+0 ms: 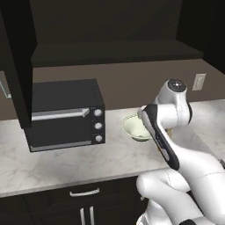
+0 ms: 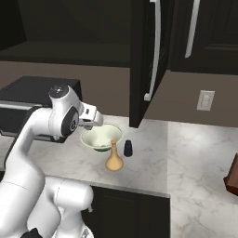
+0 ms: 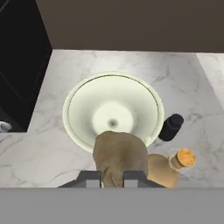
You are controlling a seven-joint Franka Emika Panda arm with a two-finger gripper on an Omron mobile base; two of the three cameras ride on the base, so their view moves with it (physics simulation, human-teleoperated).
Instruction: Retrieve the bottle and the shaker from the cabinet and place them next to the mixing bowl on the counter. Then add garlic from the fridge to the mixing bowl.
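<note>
Jaws clamp garlic (image 3: 118,153) — above mixing bowl (image 3: 87,109).

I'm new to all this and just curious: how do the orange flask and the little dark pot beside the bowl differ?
The bottle is tan-orange with a bulbous base and a long narrow neck; the shaker is nearly black, a stubby cylinder with a rounded top. The bottle stands clearly taller than the shaker. In the right base view the bottle is nearer the counter's front edge, the shaker further back. Both stand upright on the counter, close beside the mixing bowl.
</note>
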